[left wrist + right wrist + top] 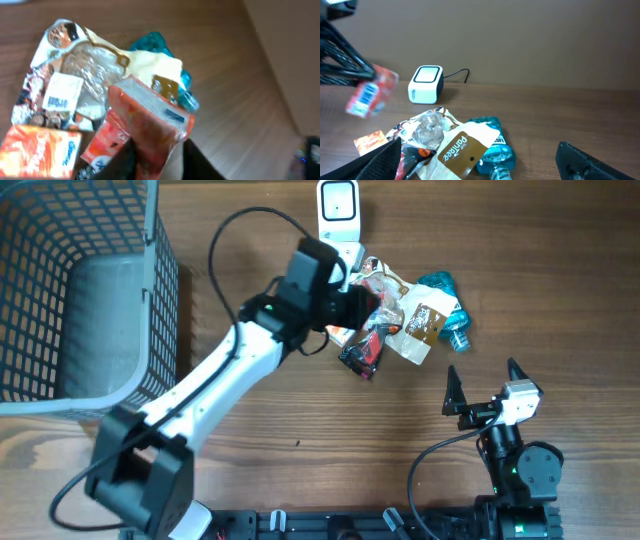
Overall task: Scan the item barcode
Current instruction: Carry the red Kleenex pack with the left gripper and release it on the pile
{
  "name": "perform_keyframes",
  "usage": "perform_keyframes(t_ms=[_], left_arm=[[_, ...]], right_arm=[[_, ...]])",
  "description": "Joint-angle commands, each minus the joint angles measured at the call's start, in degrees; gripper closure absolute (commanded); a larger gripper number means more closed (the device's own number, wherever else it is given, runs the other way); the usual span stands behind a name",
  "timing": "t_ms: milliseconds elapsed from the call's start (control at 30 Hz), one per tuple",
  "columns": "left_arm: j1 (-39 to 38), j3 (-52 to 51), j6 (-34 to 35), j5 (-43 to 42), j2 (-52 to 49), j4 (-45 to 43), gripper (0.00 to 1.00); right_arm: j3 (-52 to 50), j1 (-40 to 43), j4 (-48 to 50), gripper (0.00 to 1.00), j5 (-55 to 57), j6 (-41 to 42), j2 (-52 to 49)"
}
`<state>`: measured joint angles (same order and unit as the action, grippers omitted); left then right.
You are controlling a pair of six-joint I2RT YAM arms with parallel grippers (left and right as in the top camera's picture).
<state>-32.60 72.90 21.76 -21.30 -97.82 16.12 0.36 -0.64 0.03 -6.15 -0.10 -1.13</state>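
Letting go of the red packet (150,125), one end still in the left gripper (156,159), the fingers opening and the packet clear of the table (300,420). Runs lengthwise straight out from those fingertips, tilted, with a barcode label on the face turned toward the right wrist camera. Beyond the fingertips and lower, on the side away from the robot: the white scanner (426,82), near, window facing up. Under and just beside the fingers, a heap of other goods: clear snack bag (75,75), brown-labelled pouch (457,147), blue bottle (492,150), orange packet (37,152). Well apart on the near right, the right gripper (481,370), spread wide, holding nothing, clearly the farther of the two from the scanner. Probably the packet drops onto the heap next, and the left gripper moves away.
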Motion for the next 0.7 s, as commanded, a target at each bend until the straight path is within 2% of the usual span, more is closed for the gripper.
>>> perform_keyframes(t_ms=[0,33,100,233,333,400,533,667], left_arm=[[-0.26,0.39,-0.28,4.87,-2.32,-2.67,0.50],[-0.24,0.39,-0.28,4.90,-2.49,-2.64,0.28],[-0.24,0.39,-0.31,4.87,-2.47,-3.63,0.00],[0.79,1.77,-0.31,4.87,1.49,-5.14,0.00],[2.67,5.38,-0.33,4.92,9.97,-0.04,0.00],[4.96,7.87,-0.35,7.19,15.82,8.94,0.00],[9.62,9.64,-1.97,17.49,24.37,27.74,0.00],[14.45,9.62,-2.01,19.37,25.64,38.49,0.00]], right_arm=[[0.00,0.24,0.15,0.00,0.17,0.26,0.33],[0.00,0.24,0.15,0.00,0.17,0.26,0.33],[0.00,0.24,0.15,0.00,0.17,0.24,0.33],[0.00,0.24,0.15,0.00,0.17,0.26,0.33],[0.00,0.24,0.15,0.00,0.17,0.24,0.33],[0.00,0.24,0.15,0.00,0.17,0.26,0.33],[0.00,0.24,0.15,0.00,0.17,0.26,0.33],[0.00,0.24,0.15,0.00,0.17,0.24,0.33]])
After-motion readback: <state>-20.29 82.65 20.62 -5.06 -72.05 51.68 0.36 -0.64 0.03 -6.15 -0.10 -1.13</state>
